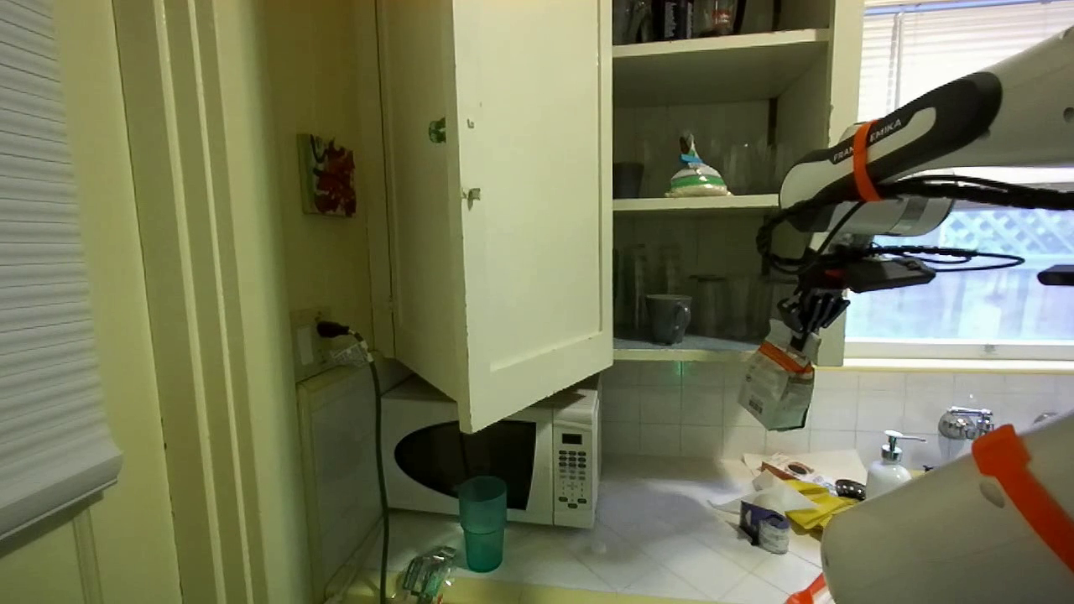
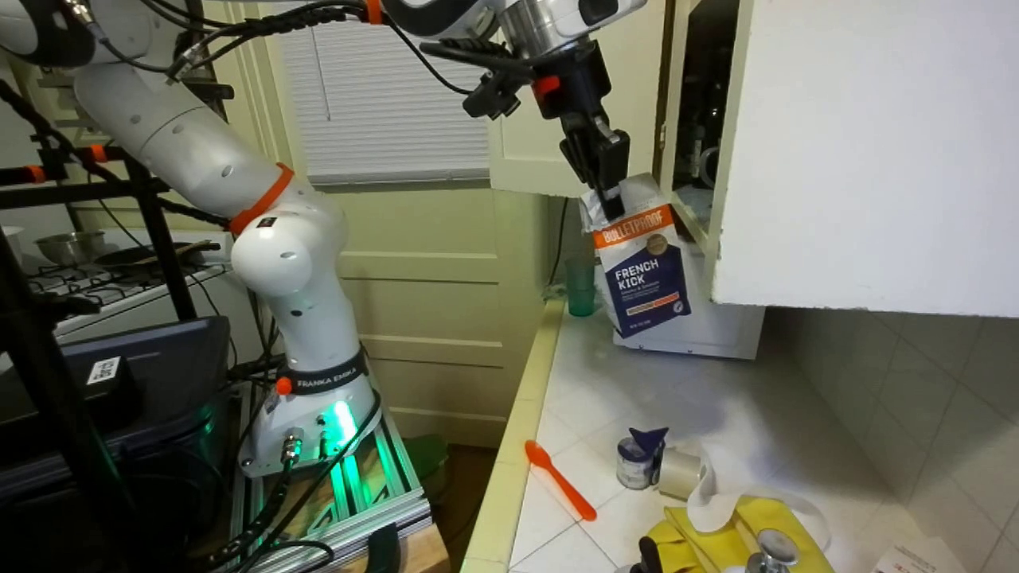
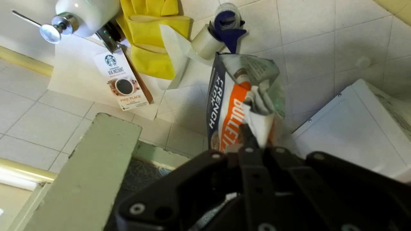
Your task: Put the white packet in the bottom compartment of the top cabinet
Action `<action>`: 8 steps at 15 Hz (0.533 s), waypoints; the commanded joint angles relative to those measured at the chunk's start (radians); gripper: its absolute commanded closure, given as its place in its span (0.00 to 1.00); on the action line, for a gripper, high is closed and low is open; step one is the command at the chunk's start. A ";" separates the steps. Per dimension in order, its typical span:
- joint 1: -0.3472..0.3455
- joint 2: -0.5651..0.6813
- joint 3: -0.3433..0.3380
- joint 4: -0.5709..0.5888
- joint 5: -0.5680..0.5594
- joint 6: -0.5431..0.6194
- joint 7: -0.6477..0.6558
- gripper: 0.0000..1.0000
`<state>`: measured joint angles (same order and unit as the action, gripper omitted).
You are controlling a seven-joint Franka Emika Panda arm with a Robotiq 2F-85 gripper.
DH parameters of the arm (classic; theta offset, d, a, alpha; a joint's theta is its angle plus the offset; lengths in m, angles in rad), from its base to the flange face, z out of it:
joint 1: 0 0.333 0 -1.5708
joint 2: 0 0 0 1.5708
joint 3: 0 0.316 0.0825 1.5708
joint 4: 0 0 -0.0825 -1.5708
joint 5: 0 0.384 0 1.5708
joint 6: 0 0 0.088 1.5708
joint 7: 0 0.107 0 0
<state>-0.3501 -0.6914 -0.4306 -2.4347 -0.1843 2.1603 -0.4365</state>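
well, white packet [image 2: 643, 269] below the pincer [image 2: 611, 204], its top tight in that clamped grip

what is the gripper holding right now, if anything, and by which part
The gripper holds the white packet by its folded top, with the printed body hanging below.

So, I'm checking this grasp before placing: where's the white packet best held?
I'd take the white packet by its folded top, from above, where the gripper holds it: there it narrows to a flap; the hanging body looks wide and boxy.
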 commanded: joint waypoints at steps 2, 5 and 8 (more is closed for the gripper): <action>0.044 -0.021 -0.008 0.061 0.030 -0.135 -0.018 0.99; 0.061 -0.027 -0.009 0.088 0.043 -0.158 -0.014 0.99; 0.071 -0.040 -0.010 0.112 0.054 -0.155 -0.010 0.99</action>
<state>-0.3015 -0.7038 -0.4291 -2.3581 -0.1559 2.0422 -0.4408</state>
